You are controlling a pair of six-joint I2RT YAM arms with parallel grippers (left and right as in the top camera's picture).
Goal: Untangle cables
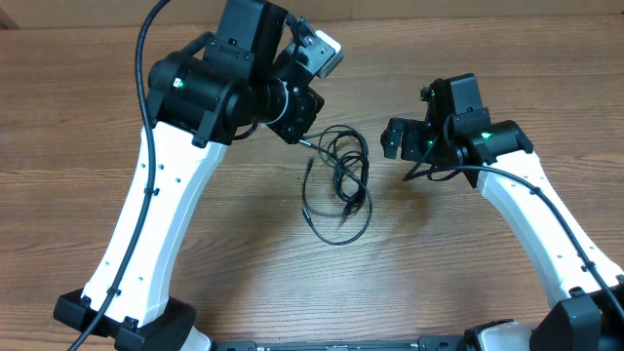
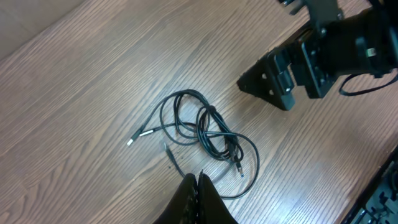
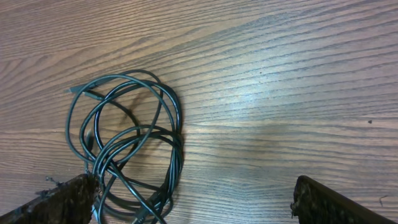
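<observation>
The cables (image 1: 338, 175) lie in one loose black tangle on the wooden table between my two arms. In the left wrist view the cables (image 2: 208, 134) form overlapping loops, with a silver-tipped plug end (image 2: 132, 141) sticking out to the left. My left gripper (image 2: 198, 178) hovers high above the table, shut, with nothing showing between its fingers; from above the left gripper (image 1: 295, 135) sits at the tangle's upper left. My right gripper (image 1: 392, 139) is to the tangle's right, open wide. In its own view the cables (image 3: 124, 149) lie beside its left finger (image 3: 62, 200).
Bare wood-grain table (image 1: 468, 58) surrounds the tangle. Each arm's white link and black base stand near the front edge, left base (image 1: 127, 317) and right base (image 1: 585, 312). The right arm's head (image 2: 323, 43) fills the upper right of the left wrist view.
</observation>
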